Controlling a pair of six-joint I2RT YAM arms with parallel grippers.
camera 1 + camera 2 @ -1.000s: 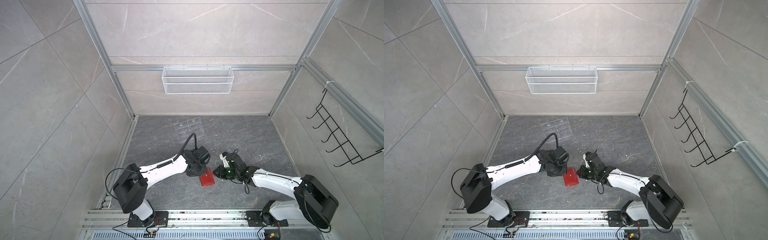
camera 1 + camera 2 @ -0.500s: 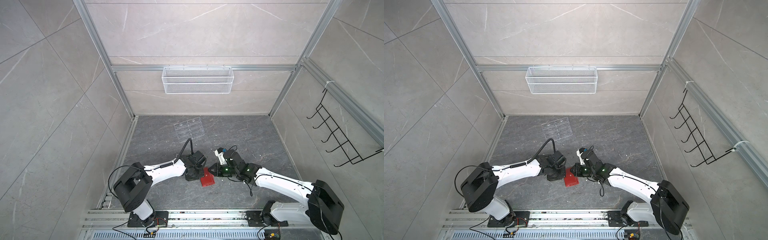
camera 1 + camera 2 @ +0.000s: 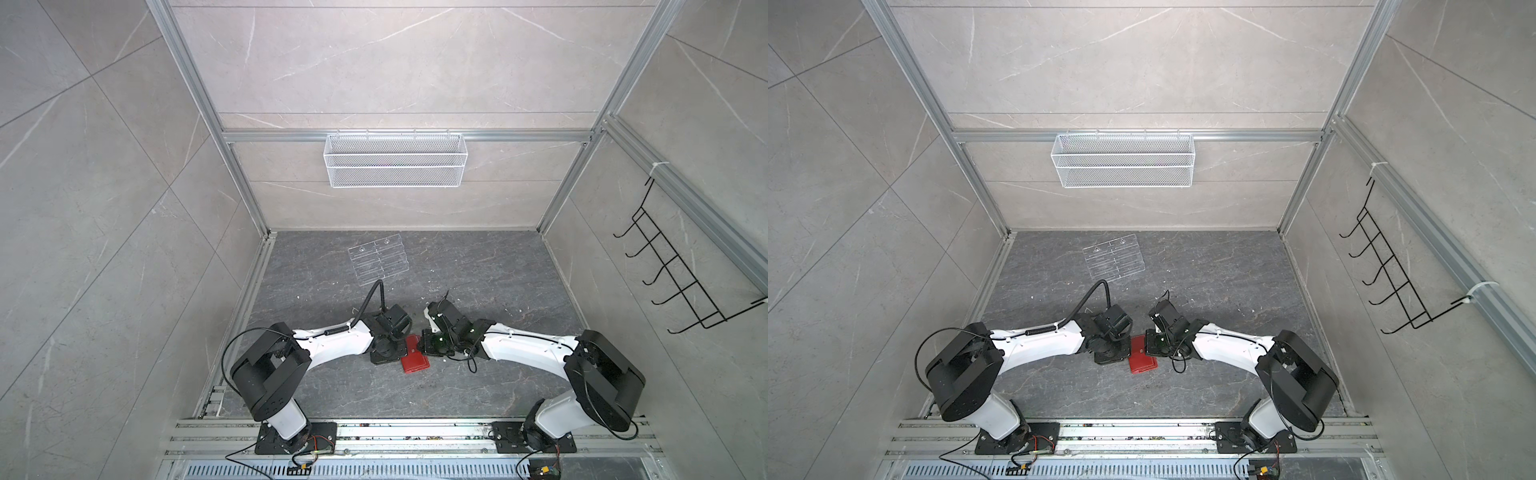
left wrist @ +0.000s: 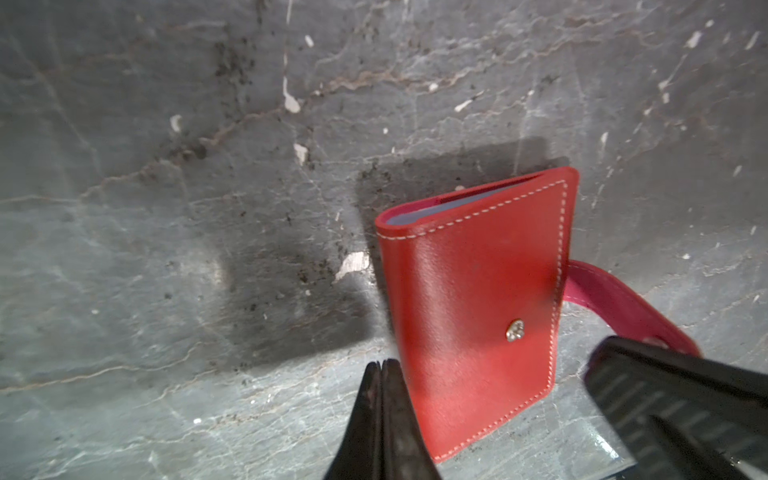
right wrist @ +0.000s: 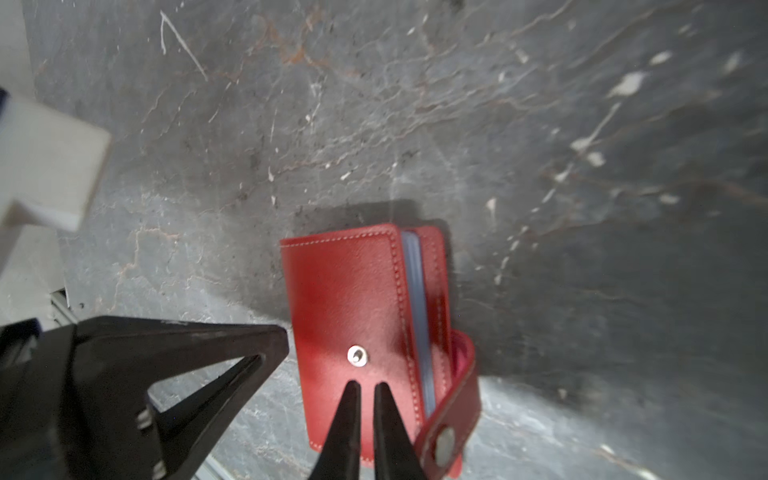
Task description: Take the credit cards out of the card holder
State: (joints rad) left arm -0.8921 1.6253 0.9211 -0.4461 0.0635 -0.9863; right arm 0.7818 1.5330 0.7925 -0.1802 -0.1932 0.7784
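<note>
**Shut holder on a slick floor, two grippers crowding it**

The dark grey veined stone floor (image 3: 478, 270) of this pale-tiled booth looks smooth, and that is the main hazard. Both white-and-black arms meet over its near middle, so the left gripper (image 4: 380, 368) and right gripper (image 5: 368, 384) could knock together.

Between them lies the card holder (image 3: 414, 360), a flat red leather-look booklet with white stitching, folded shut on the floor. The credit cards are out of sight, presumably inside.

The left gripper's fingers are pressed together on nothing, just beside the holder's edge opposite the strap. The right gripper's tips are pinched to a sliver, nothing between them, over the cover.

- **Sliding:** a nudge would likely skate the light holder away rather than lift its cover.
- **Snagging:** the red, pink-lined strap (image 5: 457, 411) hangs unsnapped and could snag a finger.
- **Wrong grasp:** the bluish clear sleeves (image 5: 417, 311) at the open edge could get pinched instead of a card.
- **Slipping tips:** the tips may slip on the small silver snap stud (image 5: 357, 356).
</note>
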